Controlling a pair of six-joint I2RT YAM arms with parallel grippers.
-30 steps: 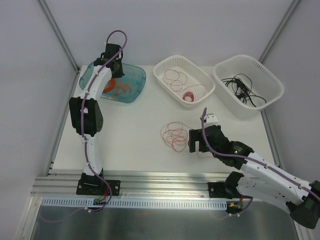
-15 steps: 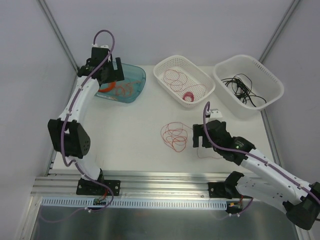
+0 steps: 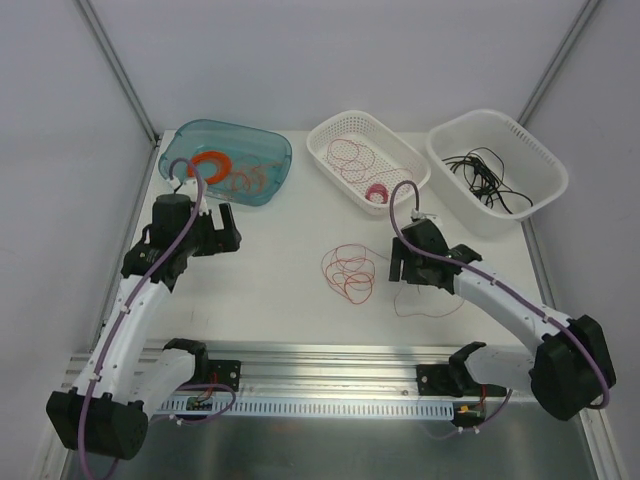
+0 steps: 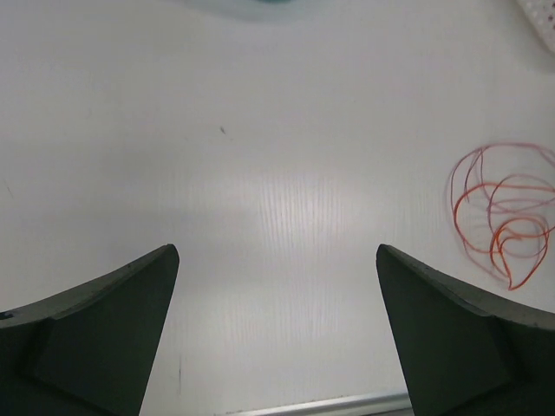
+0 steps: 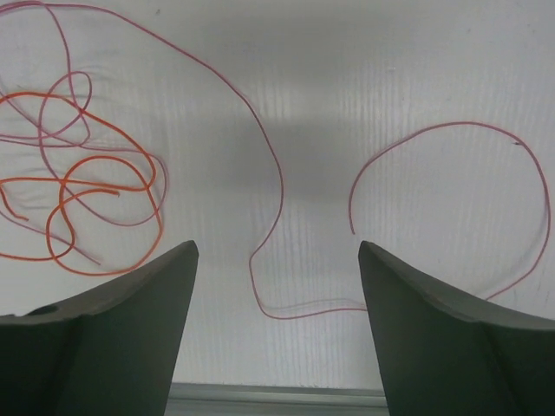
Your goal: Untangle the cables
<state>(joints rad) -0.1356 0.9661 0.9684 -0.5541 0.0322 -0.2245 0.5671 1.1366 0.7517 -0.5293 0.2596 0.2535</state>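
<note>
Over the arms, the top view showed a white surface (image 3: 270,295) bounded by a metal rail (image 3: 330,357) along its near edge. Three containers lined the far side:

- a blue tray (image 3: 285,150) holding orange cables (image 3: 250,178) beside a thick orange ring (image 3: 208,162);
- a white basket (image 3: 335,120) holding red cables (image 3: 352,155) and a pink spool (image 3: 377,193);
- a second white basket (image 3: 545,150) holding black cables (image 3: 485,172).

A red and orange tangle (image 3: 348,272) lay on the open middle of the surface, well apart from every container. A thin red strand (image 3: 420,315) trailed from it toward the near right. The left hand (image 3: 228,228) hung over bare surface just near of the blue tray, with free room between it and the tangle. The right hand (image 3: 400,270) sat just to the right of the tangle.

From the left wrist, the left hand (image 4: 276,256) stood spread wide, with nothing between its dark fingers (image 4: 104,321) but plain white surface. The tangle (image 4: 503,217) lay off toward the right edge of the view, clear of the fingers. The rail showed as a bright strip along the bottom edge.

From the right wrist, the right hand (image 5: 277,251) was also well parted and gripped nothing. The tangle (image 5: 78,173) lay to the left, beyond the left finger (image 5: 95,329). The thin red strand (image 5: 279,186) ran down across the gap between the fingers, flat on the surface and touching neither one. A further arc of it curved round on the right, above the other finger.
</note>
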